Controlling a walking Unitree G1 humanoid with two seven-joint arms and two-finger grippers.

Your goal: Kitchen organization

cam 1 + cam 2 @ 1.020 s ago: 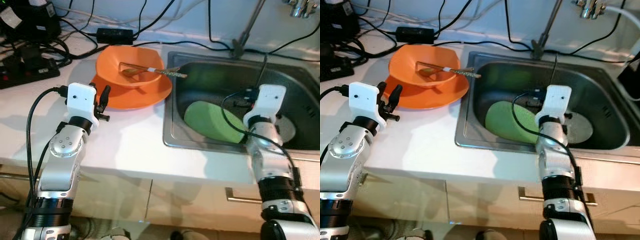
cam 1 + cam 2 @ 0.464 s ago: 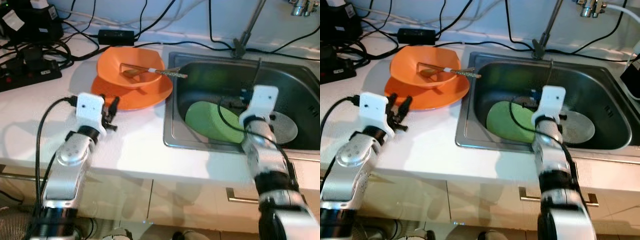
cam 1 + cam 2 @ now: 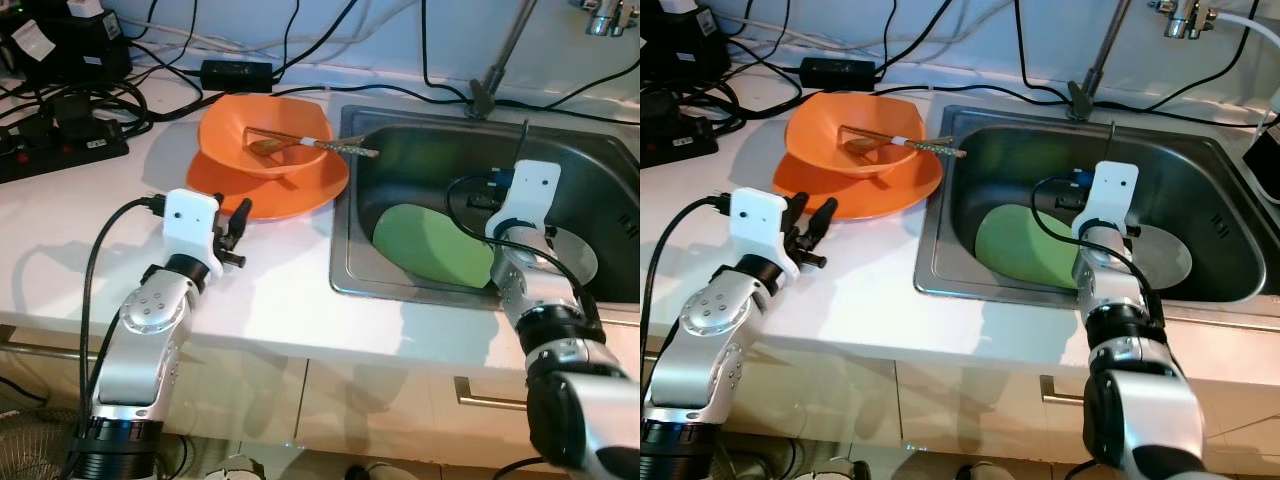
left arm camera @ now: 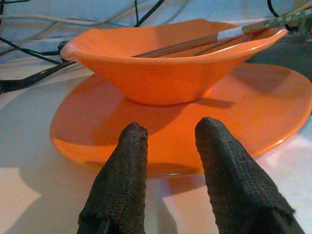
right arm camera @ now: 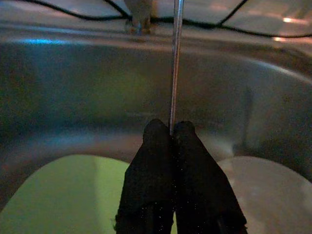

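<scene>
Orange bowl (image 3: 264,135) with spoon (image 3: 300,143) stacked on orange plate (image 3: 300,187), on white bench (image 3: 270,290) beside sink (image 3: 350,285). Left hand (image 4: 168,151) open just before plate rim. Right hand (image 5: 169,134) clenched on thin metal utensil over sink, above green plate (image 3: 432,245).

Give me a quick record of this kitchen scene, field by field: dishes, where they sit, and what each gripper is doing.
counter: orange bowl on orange plate
in bowl: spoon, handle toward sink
sink: green plate leaning, white plate flat
left gripper: open, at orange plate's rim
right gripper: shut, above green plate
</scene>
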